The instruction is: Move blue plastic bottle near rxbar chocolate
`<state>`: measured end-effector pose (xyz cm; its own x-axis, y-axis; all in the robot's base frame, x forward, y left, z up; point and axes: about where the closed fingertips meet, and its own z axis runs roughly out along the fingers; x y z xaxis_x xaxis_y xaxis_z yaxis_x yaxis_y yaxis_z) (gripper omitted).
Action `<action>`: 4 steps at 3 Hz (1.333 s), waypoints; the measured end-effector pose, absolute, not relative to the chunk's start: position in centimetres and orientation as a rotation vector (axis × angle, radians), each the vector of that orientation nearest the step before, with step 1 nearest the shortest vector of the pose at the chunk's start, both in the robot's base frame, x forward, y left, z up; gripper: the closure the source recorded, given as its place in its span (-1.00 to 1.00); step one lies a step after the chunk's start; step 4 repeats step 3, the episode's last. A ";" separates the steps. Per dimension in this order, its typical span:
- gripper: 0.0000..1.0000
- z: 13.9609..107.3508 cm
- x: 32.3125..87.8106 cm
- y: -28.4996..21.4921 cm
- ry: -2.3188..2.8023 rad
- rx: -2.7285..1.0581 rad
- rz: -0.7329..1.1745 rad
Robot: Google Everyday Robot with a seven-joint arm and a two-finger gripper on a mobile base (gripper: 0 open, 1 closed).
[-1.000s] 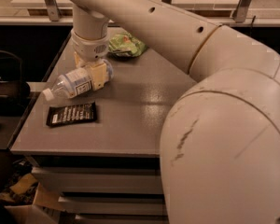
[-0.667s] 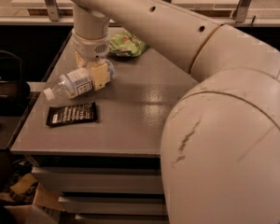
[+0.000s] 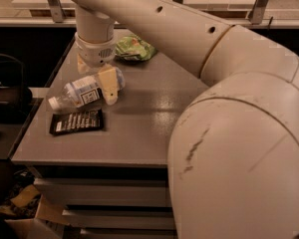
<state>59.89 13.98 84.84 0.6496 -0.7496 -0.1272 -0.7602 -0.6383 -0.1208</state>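
Hardly finding any shift in the blue plastic bottle (image 3: 82, 91) since a second ago: lying on its side, cap pointing left, just beyond the rxbar chocolate (image 3: 77, 122) near the counter's (image 3: 149, 128) left edge. Keeping the hand (image 3: 95, 82) down at its right end; seeing it now open and released. Judging the placing nearly done, needing only a clean lifting away.

One camera view, high and close behind the bulky cream robot arm (image 3: 229, 133), facing down and forward over the grey flat tabletop (image 3: 139, 128), arm filling the right foreground, cream gripper (image 3: 97, 78) over its far-left part.
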 end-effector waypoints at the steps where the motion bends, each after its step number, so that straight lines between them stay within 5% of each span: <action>1: -1.00 84.7 59.7 14.1 1.247 -2.708 0.106; 4: -1.00 84.7 59.7 13.9 1.237 -2.696 0.138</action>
